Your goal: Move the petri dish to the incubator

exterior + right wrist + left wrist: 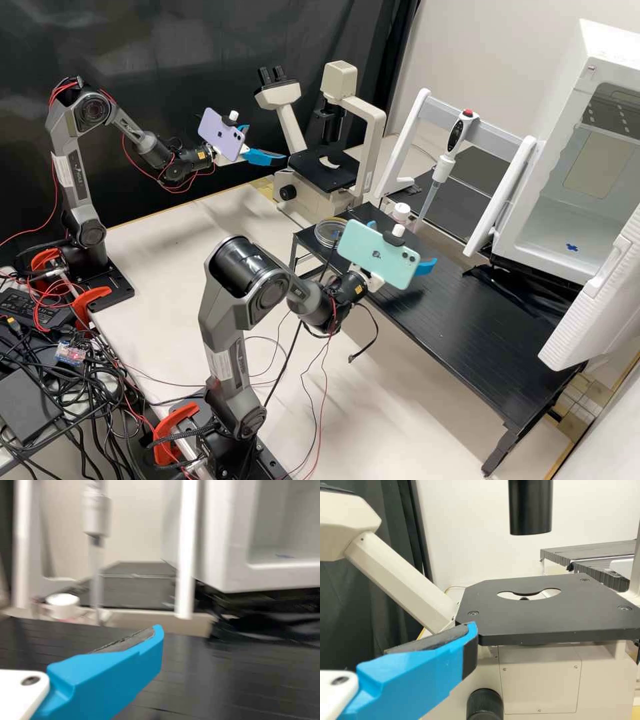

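The right arm's white gripper with bright blue fingers (427, 267) is released, its fingers parted, over the black slatted platform (460, 320). Its wrist is held nearly level, the fingers reaching out past the mint-green phone (379, 253) clamped to it. Behind, the dark grey forearm slopes down from a high bent elbow, and the upper arm stands steeply over its base.

The left arm's matching gripper (267, 143) is also released, fingers apart, near the flat black stage (550, 615) of the cream microscope (373, 133). A lilac phone (222, 135) rides on it; the elbow is raised well above the base and the forearm angles down to an almost level wrist.

The clear round petri dish (331, 231) lies flat on the platform's end nearest the microscope, just beside the mint-green phone in the high view. Near it, just behind the platform's far edge, is a small white-capped bottle (400, 213), with a white-and-grey pipette (443, 163) hanging upright from a rack (497, 135). Past the platform, well apart from the dish, stands the white box-shaped incubator (533, 230), its front open.
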### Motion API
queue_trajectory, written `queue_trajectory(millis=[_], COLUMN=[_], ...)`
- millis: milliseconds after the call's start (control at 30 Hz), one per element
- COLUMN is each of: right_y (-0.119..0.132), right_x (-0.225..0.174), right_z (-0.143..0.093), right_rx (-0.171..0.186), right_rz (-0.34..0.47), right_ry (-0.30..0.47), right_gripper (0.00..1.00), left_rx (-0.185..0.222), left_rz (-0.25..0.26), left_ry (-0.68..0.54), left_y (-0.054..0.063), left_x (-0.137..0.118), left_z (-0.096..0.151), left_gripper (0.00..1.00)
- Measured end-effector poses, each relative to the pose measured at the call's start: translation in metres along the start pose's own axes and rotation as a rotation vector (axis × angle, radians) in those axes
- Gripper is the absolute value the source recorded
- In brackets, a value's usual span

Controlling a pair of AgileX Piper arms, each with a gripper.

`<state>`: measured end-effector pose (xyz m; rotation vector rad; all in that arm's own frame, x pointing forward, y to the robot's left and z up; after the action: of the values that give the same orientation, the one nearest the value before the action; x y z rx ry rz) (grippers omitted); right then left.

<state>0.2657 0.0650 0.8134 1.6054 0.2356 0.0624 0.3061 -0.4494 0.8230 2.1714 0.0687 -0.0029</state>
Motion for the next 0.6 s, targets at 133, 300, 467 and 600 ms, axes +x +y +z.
queue_trajectory(millis=[133, 300, 467, 600], right_y=[-0.011, -0.036, -0.047, -0.053], right_x=[-0.007, -0.017, -0.02, -0.019], right_z=[-0.014, -0.026, -0.032, -0.03], right_rx=[-0.027, -0.055, -0.079, -0.075], right_rz=[-0.049, -0.157, -0.212, -0.237], right_ry=[0.094, 0.175, 0.224, 0.217], right_gripper=[1.0, 1.0, 1.0, 1.0], left_rx=[0.0, 0.0, 0.0, 0.0], left_rz=[0.0, 0.0, 0.0, 0.0], left_ry=[0.0, 0.0, 0.0, 0.0], left_y=[0.0, 0.0, 0.0, 0.0], left_x=[0.0, 0.0, 0.0, 0.0], left_z=[0.0, 0.0, 0.0, 0.0], left_gripper=[1.0, 1.0, 1.0, 1.0])
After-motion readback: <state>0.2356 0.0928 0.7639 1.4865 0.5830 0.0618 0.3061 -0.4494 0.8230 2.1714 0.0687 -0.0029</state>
